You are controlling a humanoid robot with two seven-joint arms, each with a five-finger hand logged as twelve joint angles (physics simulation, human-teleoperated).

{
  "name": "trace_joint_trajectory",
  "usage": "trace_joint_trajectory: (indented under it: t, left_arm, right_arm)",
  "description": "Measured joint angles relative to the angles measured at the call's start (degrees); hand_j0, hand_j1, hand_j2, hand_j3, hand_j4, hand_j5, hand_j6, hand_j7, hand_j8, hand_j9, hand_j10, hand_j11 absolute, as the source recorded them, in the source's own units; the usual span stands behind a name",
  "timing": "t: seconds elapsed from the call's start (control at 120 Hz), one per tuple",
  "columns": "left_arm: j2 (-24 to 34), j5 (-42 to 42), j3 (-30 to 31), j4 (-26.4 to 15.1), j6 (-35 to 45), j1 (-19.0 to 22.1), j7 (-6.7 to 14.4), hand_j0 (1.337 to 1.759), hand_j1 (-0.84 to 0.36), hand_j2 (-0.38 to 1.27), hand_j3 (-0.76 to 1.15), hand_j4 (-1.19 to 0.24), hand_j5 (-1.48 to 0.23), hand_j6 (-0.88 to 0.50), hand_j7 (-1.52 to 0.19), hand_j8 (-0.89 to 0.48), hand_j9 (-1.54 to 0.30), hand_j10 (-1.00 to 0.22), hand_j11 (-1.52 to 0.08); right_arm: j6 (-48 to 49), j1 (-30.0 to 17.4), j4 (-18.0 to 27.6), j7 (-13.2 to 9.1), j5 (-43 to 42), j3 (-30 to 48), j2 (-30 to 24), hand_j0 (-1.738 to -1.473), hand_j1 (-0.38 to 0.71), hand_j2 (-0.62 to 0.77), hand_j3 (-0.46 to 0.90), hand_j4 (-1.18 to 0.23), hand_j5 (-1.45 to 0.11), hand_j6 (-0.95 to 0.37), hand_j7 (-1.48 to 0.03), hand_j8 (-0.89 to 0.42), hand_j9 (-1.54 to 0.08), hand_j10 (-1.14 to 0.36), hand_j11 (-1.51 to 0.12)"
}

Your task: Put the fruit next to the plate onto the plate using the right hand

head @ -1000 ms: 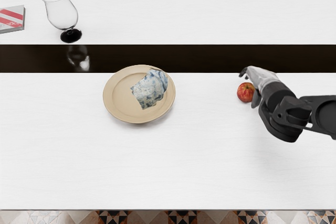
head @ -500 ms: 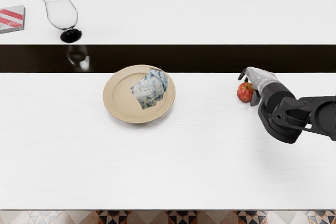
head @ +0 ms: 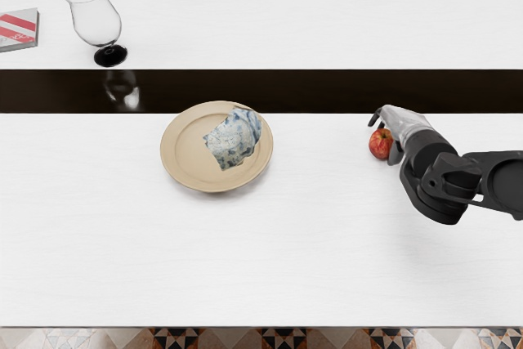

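Note:
A red apple (head: 378, 145) rests on the white table (head: 270, 259), well to the right of the tan plate (head: 181, 159). My right hand (head: 385, 137) reaches in from the right edge and cups the apple from its right side. The grey fingers (head: 384, 114) arch over the apple's top and the thumb presses at its lower right, so the hand is shut on it. The apple still sits on the table. A crumpled blue-and-white cloth (head: 233, 138) lies on the right half of the plate. The left arm is out of view.
A dark gap (head: 261, 91) runs across the table behind the plate and apple. A wine glass (head: 94, 18) stands at the far left on the back table, beside a red-and-white booklet (head: 16, 29) at the left edge.
The right hand has crept slightly left, with its fingers closing tighter around the apple. The apple has shifted a touch to the left.

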Motion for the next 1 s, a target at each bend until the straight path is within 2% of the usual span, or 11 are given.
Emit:
trace_joint_trajectory:
  t: [0.375, 0.65, 1.0]
  left_arm:
    - [0.0, 0.0, 0.0, 0.0, 0.0, 0.0, 0.0, 1.658, 0.34, 0.0, 0.0, -0.01, -0.01, -0.01, -0.01, -0.01, -0.01, -0.01, -0.01]
    - [0.0, 0.0, 0.0, 0.0, 0.0, 0.0, 0.0, 1.658, 0.34, 0.0, 0.0, -0.01, -0.01, -0.01, -0.01, -0.01, -0.01, -0.01, -0.01]
    - [0.0, 0.0, 0.0, 0.0, 0.0, 0.0, 0.0, 1.658, 0.34, 0.0, 0.0, -0.01, -0.01, -0.01, -0.01, -0.01, -0.01, -0.01, -0.01]
  right_arm:
    - [0.0, 0.0, 0.2, 0.0, -0.3, 0.0, -0.2, -1.657, 0.16, -0.03, 0.0, -0.44, -0.58, -0.44, -0.58, -0.44, -0.58, -0.44, -0.58]
    - [0.0, 0.1, 0.3, 0.0, -0.4, 0.2, -0.4, -1.657, 0.21, -0.06, 0.0, -0.48, -0.63, -0.48, -0.63, -0.48, -0.63, -0.48, -0.63]
    - [0.0, 0.1, 0.5, 0.0, -0.3, 0.4, -0.4, -1.658, 0.24, -0.01, 0.0, -0.52, -0.69, -0.44, -0.68, -0.52, -0.68, -0.52, -0.68]
